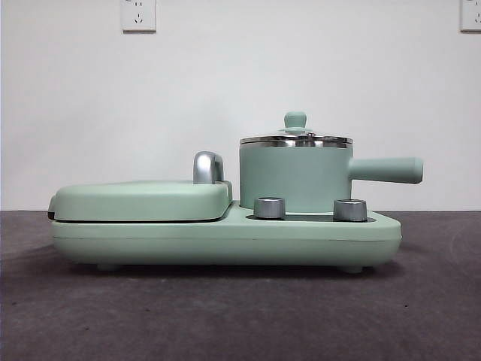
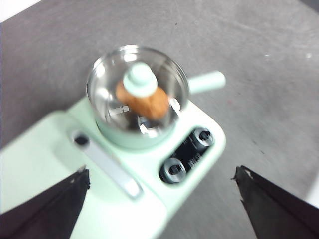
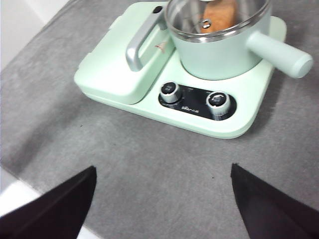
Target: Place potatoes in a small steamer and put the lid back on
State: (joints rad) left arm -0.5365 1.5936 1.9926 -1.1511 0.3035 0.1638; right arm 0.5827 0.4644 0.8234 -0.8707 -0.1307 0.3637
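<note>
Lumpy orange-brown potato (image 2: 147, 102) lies inside the mint-green steel-rimmed steamer pot (image 1: 294, 179), under its round glass lid (image 1: 295, 138).

Pot sits on the mint-green cooker base (image 1: 225, 237); grey tabletop (image 1: 225, 316) bare around it. Left gripper (image 2: 162, 199) and right gripper (image 3: 162, 199) hover apart, jaws spread, empty.

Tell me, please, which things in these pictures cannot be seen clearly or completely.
- Potato: hidden in the front view by the steamer wall; cut off by the right wrist view's edge.
- Lid: front view shows it only side-on; blurred in the left wrist view.
- Markings by the dials: too small to read.
- Both grippers: out of the front view.
</note>
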